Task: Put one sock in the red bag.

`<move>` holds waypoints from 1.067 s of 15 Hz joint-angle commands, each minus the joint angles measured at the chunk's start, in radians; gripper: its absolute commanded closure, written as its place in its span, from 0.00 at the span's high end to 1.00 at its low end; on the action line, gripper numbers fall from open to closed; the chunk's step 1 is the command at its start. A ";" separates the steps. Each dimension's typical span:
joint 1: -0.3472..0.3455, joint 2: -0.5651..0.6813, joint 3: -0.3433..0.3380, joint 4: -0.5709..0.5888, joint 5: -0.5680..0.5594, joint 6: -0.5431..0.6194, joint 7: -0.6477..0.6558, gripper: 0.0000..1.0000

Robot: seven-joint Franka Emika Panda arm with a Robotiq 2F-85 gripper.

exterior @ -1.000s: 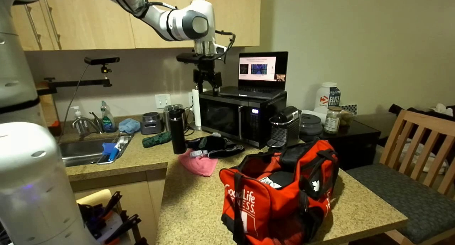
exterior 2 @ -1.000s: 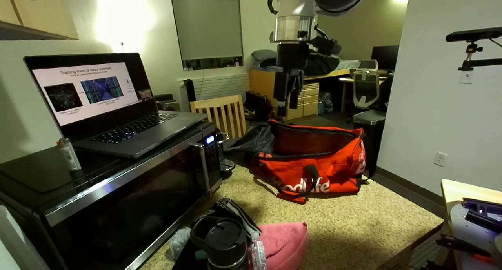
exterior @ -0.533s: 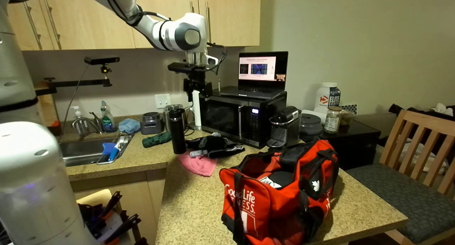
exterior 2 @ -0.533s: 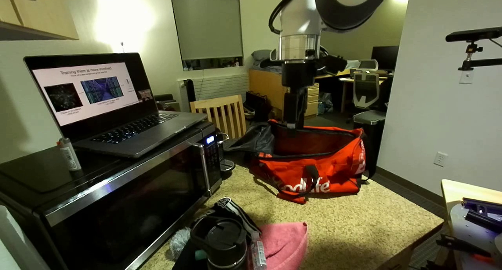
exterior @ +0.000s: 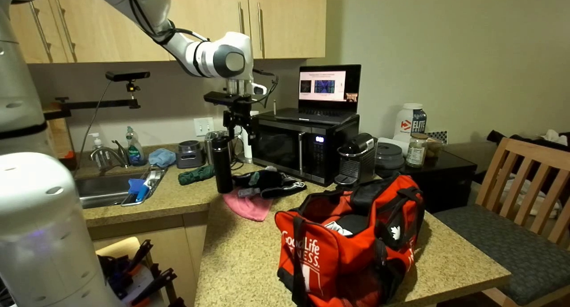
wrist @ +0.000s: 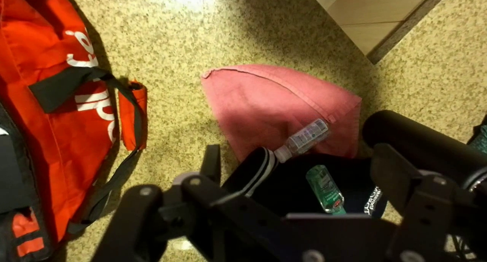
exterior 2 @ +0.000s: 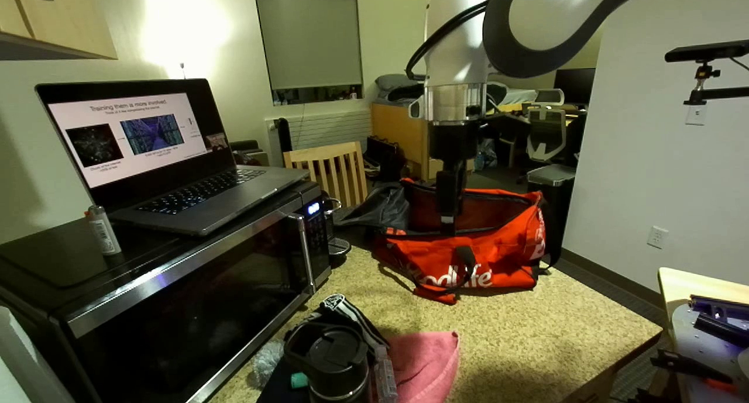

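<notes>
Wrist view, left: red bag [wrist: 64, 140] on tabletop [wrist: 171, 64], mouth gaping upward, handy for dropping things in. Inside, in exterior view, something white and dark: perhaps sock [exterior: 337, 227], cannot be sure. Next, bare lane, then pink cloth [wrist: 258, 102], maybe weighted by clear bottle [wrist: 305, 138]. Claw [wrist: 298, 164] spread wide, gripping nothing, black garment [wrist: 281, 186] below. Tabletop edge beyond pink cloth. Right: upright flask [wrist: 422, 148], sideways room looks tight.

In the wrist view, the left edge cuts off the red bag [wrist: 72, 151], and the gripper [wrist: 298, 160] hides some black cloth [wrist: 287, 182]. In an exterior view, the bottom edge cuts off the cup [exterior 2: 336, 356] and the pink cloth [exterior 2: 426, 362]. Some words on the laptop [exterior 2: 137, 140] are too tiny to read.
</notes>
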 commanded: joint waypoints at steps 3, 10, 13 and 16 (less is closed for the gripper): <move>0.004 -0.017 0.011 -0.071 -0.019 0.079 0.007 1.00; 0.000 0.002 0.009 -0.053 -0.003 0.052 0.007 1.00; 0.000 0.002 0.009 -0.053 -0.003 0.052 0.007 1.00; 0.000 0.003 0.009 -0.053 -0.003 0.052 0.008 1.00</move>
